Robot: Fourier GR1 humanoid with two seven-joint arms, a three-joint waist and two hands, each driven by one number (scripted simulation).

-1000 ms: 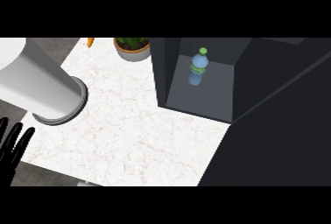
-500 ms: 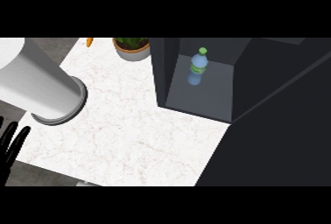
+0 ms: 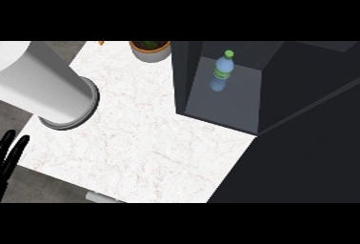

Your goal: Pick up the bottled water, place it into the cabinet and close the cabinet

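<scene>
The bottled water point(image 3: 222, 69), clear blue with a green label and cap, stands upright inside the open dark cabinet point(image 3: 281, 90) at the upper right. Black straight fingers of my left hand point(image 3: 11, 153) show at the left edge, far from the bottle and holding nothing. A thick grey cylinder stands on the counter at the left. My right hand is not in sight.
The white marble counter point(image 3: 147, 147) fills the middle. A potted plant point(image 3: 150, 48) stands at the back beside the cabinet's left wall. A large dark cabinet panel point(image 3: 302, 162) covers the lower right. A small orange thing point(image 3: 101, 43) lies at the back edge.
The whole scene has drifted slightly to the right in the view. The fingers at the left edge show a little less than before. The bottle has stayed in place in the cabinet.
</scene>
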